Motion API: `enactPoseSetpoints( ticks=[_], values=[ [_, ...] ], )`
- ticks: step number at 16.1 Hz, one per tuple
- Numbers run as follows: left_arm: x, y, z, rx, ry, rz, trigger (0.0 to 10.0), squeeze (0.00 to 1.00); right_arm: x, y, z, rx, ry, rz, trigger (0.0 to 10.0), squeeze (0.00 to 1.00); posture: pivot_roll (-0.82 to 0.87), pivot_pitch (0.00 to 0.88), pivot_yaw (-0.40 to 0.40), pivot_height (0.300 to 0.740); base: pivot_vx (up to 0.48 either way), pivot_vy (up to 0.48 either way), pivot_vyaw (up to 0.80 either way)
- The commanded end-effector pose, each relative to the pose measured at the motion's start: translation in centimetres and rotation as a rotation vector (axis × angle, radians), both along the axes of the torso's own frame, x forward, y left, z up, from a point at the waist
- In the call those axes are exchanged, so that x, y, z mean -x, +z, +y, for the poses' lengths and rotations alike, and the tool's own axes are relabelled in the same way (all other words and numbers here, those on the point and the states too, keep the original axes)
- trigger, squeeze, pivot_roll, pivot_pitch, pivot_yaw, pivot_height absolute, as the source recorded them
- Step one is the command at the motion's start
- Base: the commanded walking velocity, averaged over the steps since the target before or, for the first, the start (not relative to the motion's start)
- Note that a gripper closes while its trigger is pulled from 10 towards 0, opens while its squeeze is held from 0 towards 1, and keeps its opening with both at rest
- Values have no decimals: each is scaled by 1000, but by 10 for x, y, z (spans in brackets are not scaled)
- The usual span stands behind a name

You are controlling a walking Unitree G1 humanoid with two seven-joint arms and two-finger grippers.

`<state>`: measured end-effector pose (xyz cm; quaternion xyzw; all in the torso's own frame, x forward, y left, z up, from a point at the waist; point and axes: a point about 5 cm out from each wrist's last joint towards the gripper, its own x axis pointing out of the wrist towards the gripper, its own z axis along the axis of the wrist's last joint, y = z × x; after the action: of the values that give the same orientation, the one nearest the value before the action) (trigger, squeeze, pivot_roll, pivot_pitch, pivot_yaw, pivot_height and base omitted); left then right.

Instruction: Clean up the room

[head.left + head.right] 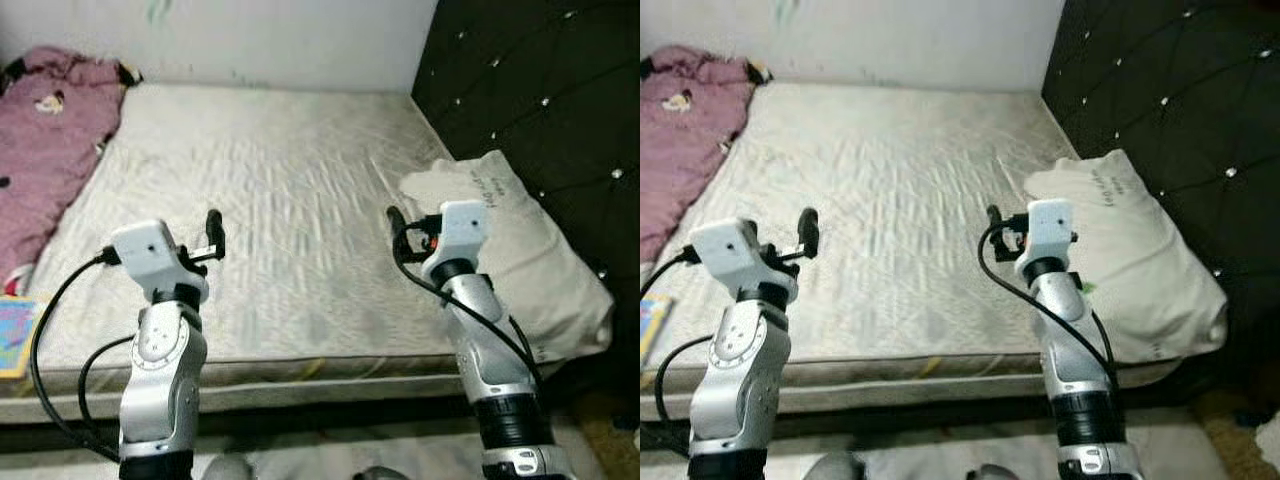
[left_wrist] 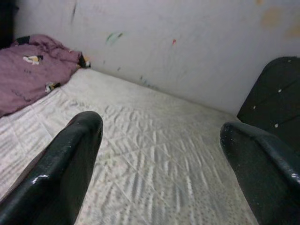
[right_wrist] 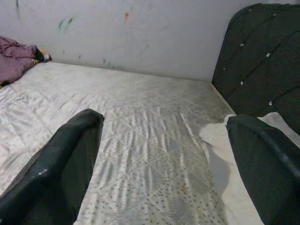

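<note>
Quilted mattress point(image 1: 290, 220) was faced with left gripper point(image 1: 213, 240) and right gripper point(image 1: 397, 232) raised, fingers spread apart, nothing held. Snagging of the pink blanket point(image 1: 45, 150) or dragging of the white pillow point(image 1: 520, 250) off the edge was judged possible, were either grabbed loosely.

Illegible print on pillow point(image 1: 520, 250)

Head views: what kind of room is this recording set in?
Most likely a bedroom. A bare quilted mattress lies against a dark tufted headboard, with a white pillow by the headboard and a crumpled purple blanket at the far corner. Both tools, left and right, are held open above the mattress.
</note>
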<state>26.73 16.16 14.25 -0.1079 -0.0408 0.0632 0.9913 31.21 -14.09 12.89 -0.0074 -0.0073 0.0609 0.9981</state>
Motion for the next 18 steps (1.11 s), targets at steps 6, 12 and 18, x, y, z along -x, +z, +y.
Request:
enactPoseSetpoints(
  ticks=[6,12,18],
  values=[
    [1,1,2,4,13,-1,10000,0,-3,3,7,-4,27,0,10000,0,73,0,-92,740,0,472,-206],
    [0,1,2,5,14,-1,10000,0,-2,1,7,-2,31,9,10000,0,70,0,-92,740,0,472,0],
    [1,0,1,5,16,-1,10000,0,-1,0,8,1,43,15,10000,0,71,0,-93,740,0,472,0]
  ],
)
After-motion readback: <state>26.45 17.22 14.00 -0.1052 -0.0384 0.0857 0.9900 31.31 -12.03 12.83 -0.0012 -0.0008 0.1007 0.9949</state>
